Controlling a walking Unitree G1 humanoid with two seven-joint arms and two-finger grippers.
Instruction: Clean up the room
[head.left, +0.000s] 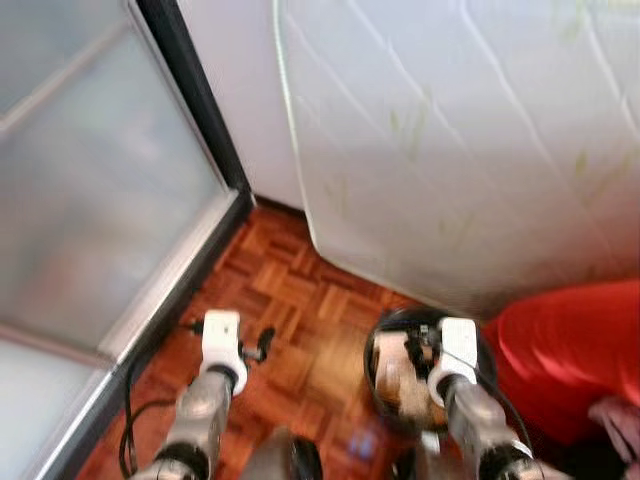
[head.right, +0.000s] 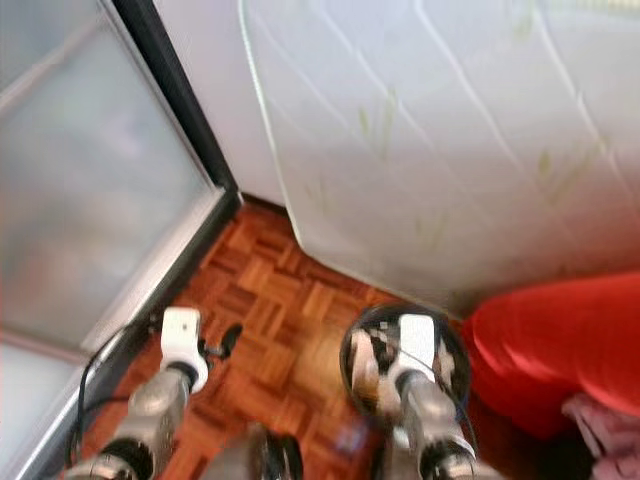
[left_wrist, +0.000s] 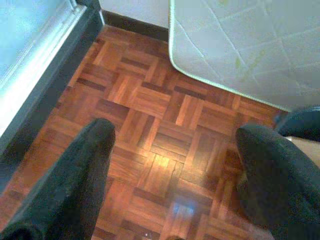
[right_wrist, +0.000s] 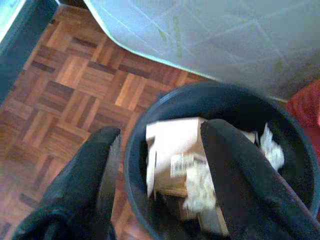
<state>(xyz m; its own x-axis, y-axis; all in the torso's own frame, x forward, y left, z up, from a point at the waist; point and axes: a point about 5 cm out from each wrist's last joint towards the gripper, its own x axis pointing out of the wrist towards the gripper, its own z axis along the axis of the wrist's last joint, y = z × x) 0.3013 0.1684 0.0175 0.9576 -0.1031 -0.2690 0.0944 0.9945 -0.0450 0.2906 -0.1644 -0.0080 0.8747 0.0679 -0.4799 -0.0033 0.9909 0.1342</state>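
Low on the parquet, by the mattress corner: a dark round bin (right_wrist: 220, 165) stands on the floor, rim up; head views blurred
Bin contents: white paper/card (right_wrist: 172, 150) w/ a small printed label, plus crumpled white scraps (right_wrist: 200, 187); piled loosely, reaching near the rim
Right gripper (right_wrist: 155, 165): over the near side of the bin; one black finger (right_wrist: 87, 185) outside the wall, the other (right_wrist: 235, 170) inside above the paper; fingers straddle the rim w/ a gap betw. them, so spread apart; can't tell if either pad touches the wall
Right arm: silver, w/ white wrist block (head.left: 458, 345) directly over the bin in the head view
Left gripper (left_wrist: 172, 175): above bare floor, well apart from the bin's middle; fingers (left_wrist: 75, 175) spread wide, nothing betw. them but wood; bin edge just shows beside one finger
Left arm: silver, white wrist block (head.left: 221, 335); black cable (head.left: 130, 400) loops beside it on the robot's left
Floor (left_wrist: 150, 110): reddish-brown parquet squares, glossy; light glare patch on it
Mattress (head.left: 460, 140): white, quilted, faint green marks; stands on edge, lower corner near the bin
Door (head.left: 90, 170): frosted glass panel w/ dark frame & pale metal track; on the robot's left
Red fabric (head.left: 570, 350): bright heap on the robot's right, just beside the bin; pinkish cloth (head.left: 620, 420) at its lower edge, too blurred to tell more
Wall (head.left: 240, 90): white, w/ dark skirting betw. door and mattress
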